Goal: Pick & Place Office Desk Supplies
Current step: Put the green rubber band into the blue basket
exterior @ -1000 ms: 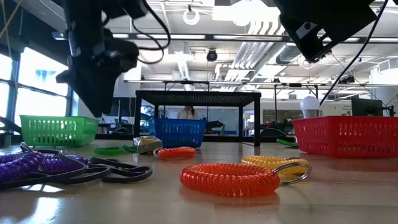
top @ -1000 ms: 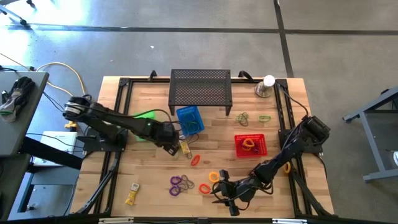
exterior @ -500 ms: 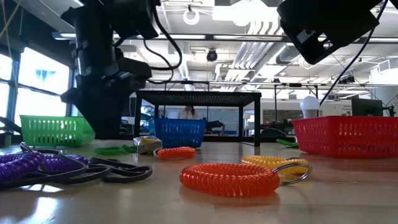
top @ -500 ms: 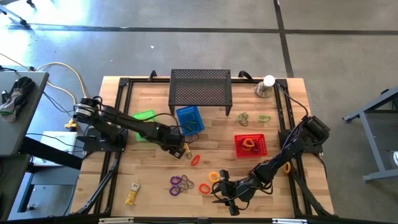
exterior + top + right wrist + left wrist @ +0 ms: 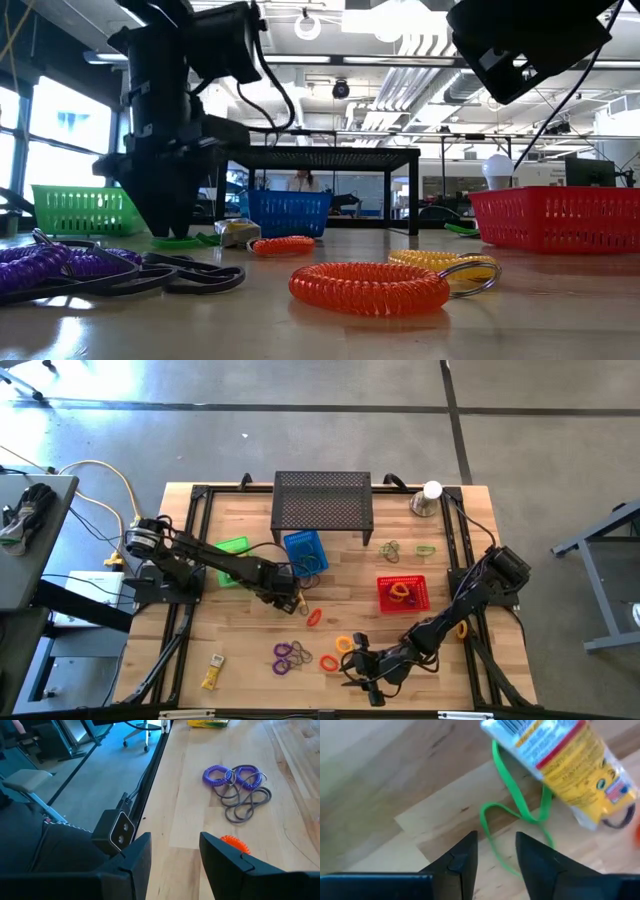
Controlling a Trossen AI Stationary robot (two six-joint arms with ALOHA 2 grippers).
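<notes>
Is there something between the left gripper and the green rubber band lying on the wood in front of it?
Nothing visible is between them. The left gripper is open, and the green rubber band lies on bare wood just ahead of it. The yellow packet lies over the band's far end, beyond the gripper.

A pale wooden-plank table (image 5: 240, 630) with black rails carries a black perforated metal stand (image 5: 322, 499) at its far edge, beside a silver cup holding a white ball (image 5: 428, 499). Green (image 5: 233, 547), blue (image 5: 305, 552) and red (image 5: 402, 593) plastic baskets sit mid-table. Purple coiled loops (image 5: 291, 656), orange coils (image 5: 338, 652), a red coil (image 5: 314, 617), a thin green band (image 5: 517, 815) and two yellow packets (image 5: 211, 672) (image 5: 572, 767) lie loose on the wood
</notes>
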